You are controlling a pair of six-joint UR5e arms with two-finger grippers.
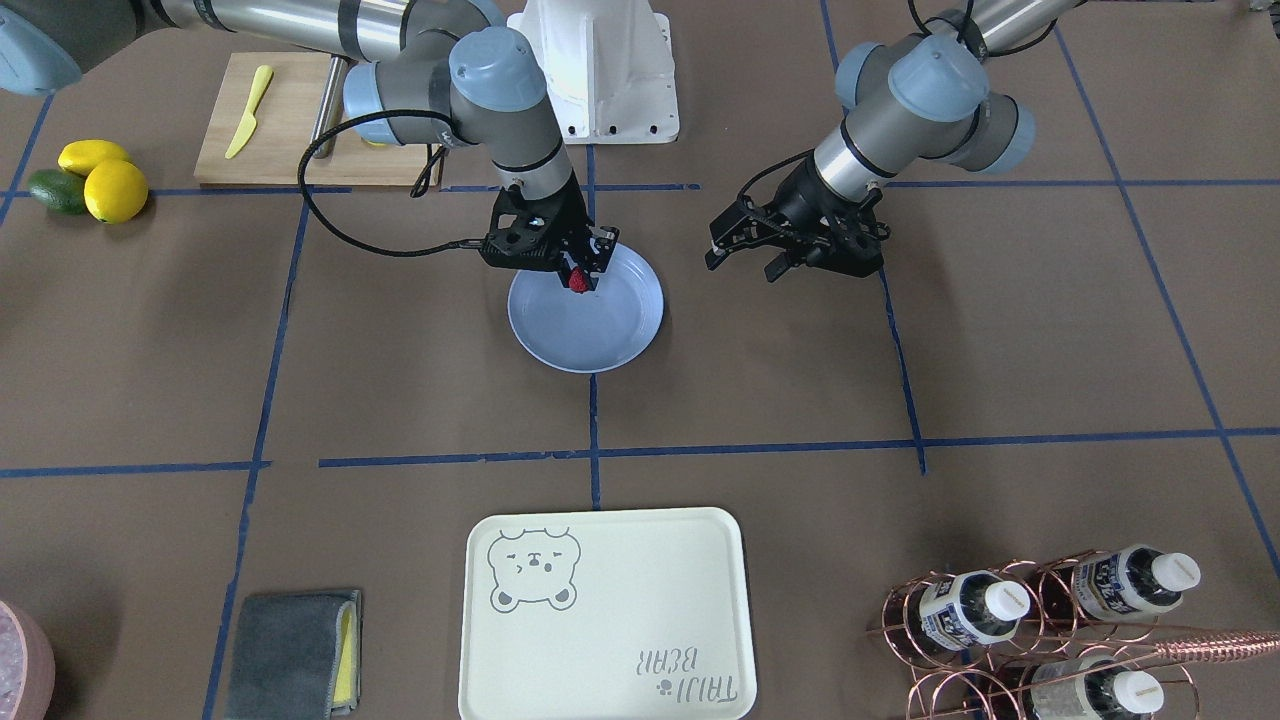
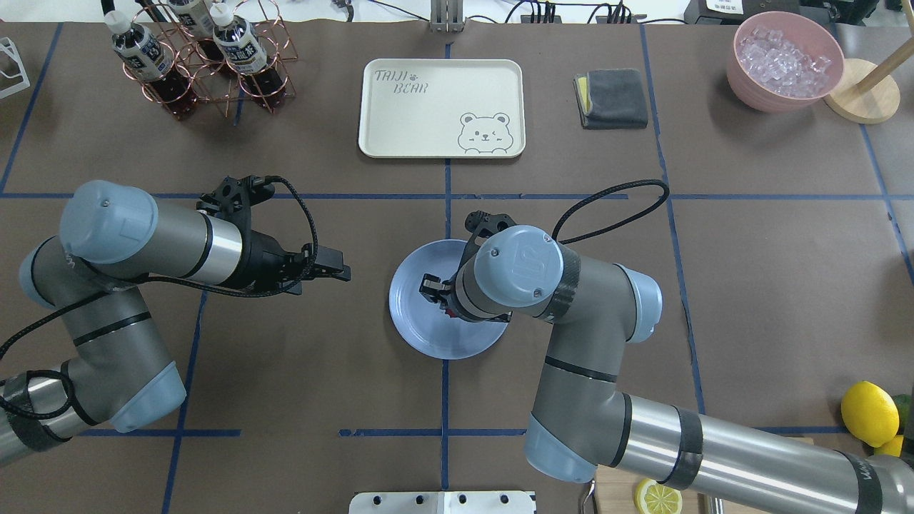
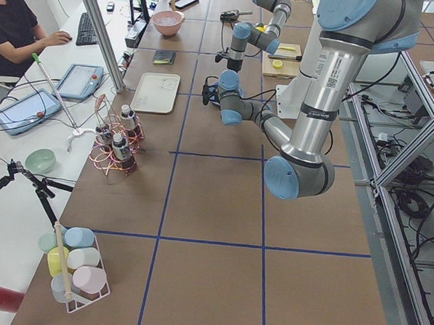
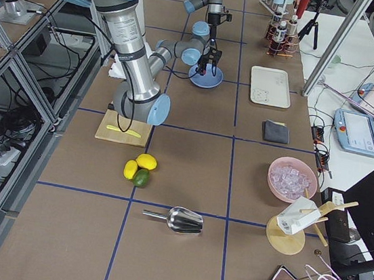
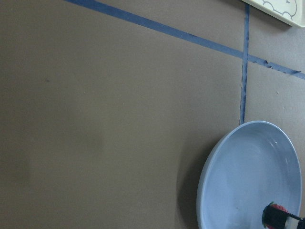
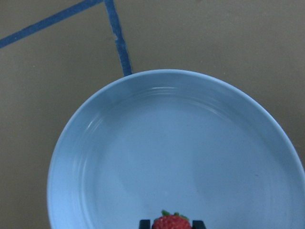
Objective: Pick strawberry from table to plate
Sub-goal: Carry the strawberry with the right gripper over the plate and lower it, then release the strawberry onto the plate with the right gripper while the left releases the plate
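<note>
Right gripper [image 1: 581,277] pinches the small bumpy red strawberry [image 1: 578,281] between its black fingers, just over the glossy round pale-blue plate [image 1: 600,335], near its middle. Left gripper [image 1: 743,265]: fingers spread, empty, above the matte brown paper table [image 1: 400,350] beside the plate.

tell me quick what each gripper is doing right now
Left gripper: open, holding nothing, off to the side of the plate.
Right gripper: closed on the strawberry, over the plate.
</note>
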